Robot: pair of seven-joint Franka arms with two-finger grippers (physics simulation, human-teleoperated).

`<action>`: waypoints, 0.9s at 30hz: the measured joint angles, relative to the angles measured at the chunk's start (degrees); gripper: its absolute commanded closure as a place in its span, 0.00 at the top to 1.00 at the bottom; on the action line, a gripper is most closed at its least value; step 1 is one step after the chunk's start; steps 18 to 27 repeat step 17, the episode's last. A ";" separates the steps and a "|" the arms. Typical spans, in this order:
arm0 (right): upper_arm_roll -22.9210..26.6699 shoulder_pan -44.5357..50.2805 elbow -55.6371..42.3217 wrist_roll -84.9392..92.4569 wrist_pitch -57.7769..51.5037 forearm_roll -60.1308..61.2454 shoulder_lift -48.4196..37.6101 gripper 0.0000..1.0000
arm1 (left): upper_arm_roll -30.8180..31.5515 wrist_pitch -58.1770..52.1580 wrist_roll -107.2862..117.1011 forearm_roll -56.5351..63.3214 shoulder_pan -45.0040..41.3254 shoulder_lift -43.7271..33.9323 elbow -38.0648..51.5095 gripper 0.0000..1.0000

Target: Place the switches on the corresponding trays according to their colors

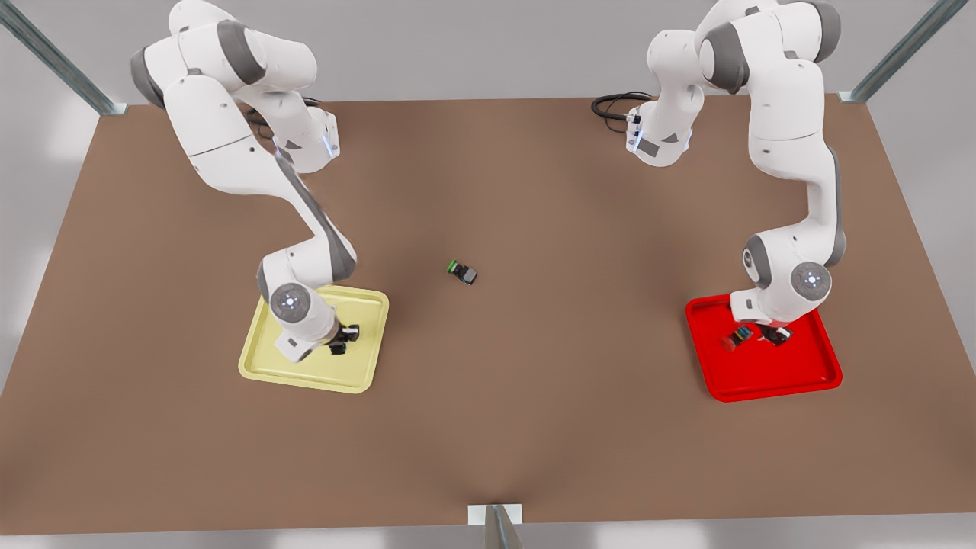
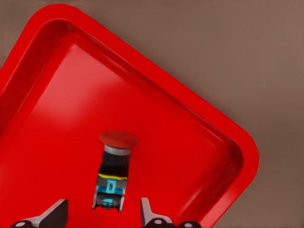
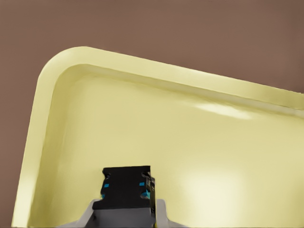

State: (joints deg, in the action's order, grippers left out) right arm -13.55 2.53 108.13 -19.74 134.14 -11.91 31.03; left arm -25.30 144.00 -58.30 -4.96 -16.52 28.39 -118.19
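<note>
Red switch (image 2: 114, 166) between open left tool (image 2: 102, 216) fingers, seemingly untouched

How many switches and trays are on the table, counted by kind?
Switches: 3 — red-capped switch lying in the red tray, a switch over the yellow tray, green-capped switch on the table.
Trays: 2.
Total: 5.

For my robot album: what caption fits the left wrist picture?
Open left gripper over the red-capped switch lying in the red tray.
</note>
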 measured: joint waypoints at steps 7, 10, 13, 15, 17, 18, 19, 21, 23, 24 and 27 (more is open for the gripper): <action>0.36 -0.25 0.06 0.06 -0.07 -0.13 -0.05 1.00 | 0.71 -34.39 21.04 1.35 -0.95 -3.92 22.49 1.00; 0.19 0.00 -0.27 -0.11 -6.16 0.09 -7.57 1.00 | 0.66 -46.98 46.94 -3.23 -0.94 -6.55 39.36 1.00; 0.24 0.35 -2.90 0.05 -17.82 1.41 -19.74 1.00 | 9.45 -47.34 54.86 -3.92 2.92 -8.51 45.48 1.00; 2.46 0.16 -14.39 4.04 -31.61 8.47 -21.32 1.00 | 30.01 -47.44 62.06 0.84 15.39 -12.83 44.89 1.00; 5.83 -4.69 -20.67 12.68 -41.12 8.79 -22.61 1.00 | 31.09 -47.84 62.17 4.43 16.62 -14.39 44.21 1.00; 5.83 -4.69 -20.67 12.68 -41.12 8.79 -22.61 1.00 | 31.09 -47.84 62.17 4.43 16.62 -14.39 44.21 1.00; 5.83 -4.69 -20.67 12.68 -41.12 8.79 -22.61 1.00 | 31.09 -47.84 62.17 4.43 16.62 -14.39 44.21 1.00; 5.83 -4.69 -20.67 12.68 -41.12 8.79 -22.61 1.00 | 31.09 -47.84 62.17 4.43 16.62 -14.39 44.21 1.00; 5.83 -4.69 -20.67 12.68 -41.12 8.79 -22.61 1.00 | 31.09 -47.84 62.17 4.43 16.62 -14.39 44.21 1.00; 5.83 -4.69 -20.67 12.68 -41.12 8.79 -22.61 1.00 | 31.09 -47.84 62.17 4.43 16.62 -14.39 44.21 1.00; 5.83 -4.69 -20.67 12.68 -41.12 8.79 -22.61 1.00 | 31.09 -47.84 62.17 4.43 16.62 -14.39 44.21 1.00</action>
